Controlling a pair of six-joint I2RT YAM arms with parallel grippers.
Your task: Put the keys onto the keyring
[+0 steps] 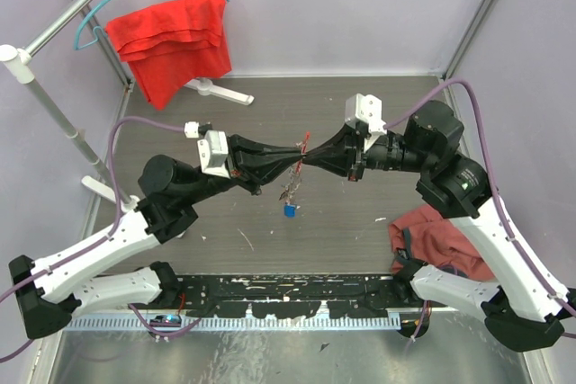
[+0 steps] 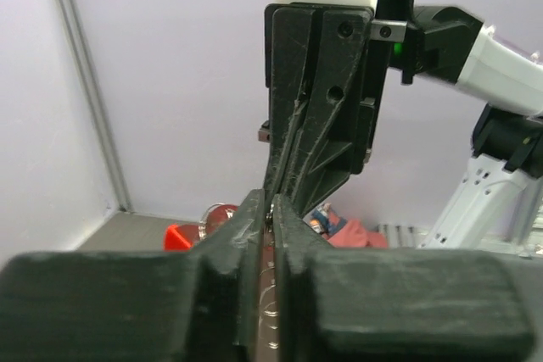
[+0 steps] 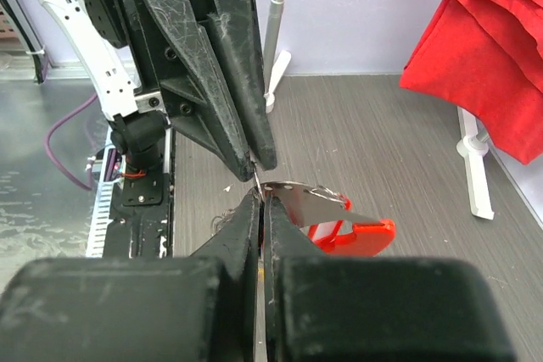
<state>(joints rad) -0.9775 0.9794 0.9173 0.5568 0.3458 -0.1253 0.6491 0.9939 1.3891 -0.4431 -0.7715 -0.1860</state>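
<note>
My left gripper (image 1: 292, 159) and right gripper (image 1: 310, 158) meet tip to tip above the table's middle. Both are shut on a thin silver keyring (image 3: 254, 175), seen edge-on as a wire running between the two pairs of tips. A silver key with a red head (image 3: 356, 233) sticks out beside the right gripper's (image 3: 259, 197) tip; it also shows in the top view (image 1: 303, 143). More keys hang below the tips, one with a blue tag (image 1: 290, 209). In the left wrist view the left gripper (image 2: 273, 208) is shut with ring coils showing in its gap.
A crumpled red-brown cloth (image 1: 436, 238) lies at the right by the right arm. A red cloth (image 1: 173, 42) hangs on a blue hanger from a rack at the back left. The rack's white foot (image 1: 216, 90) rests on the table.
</note>
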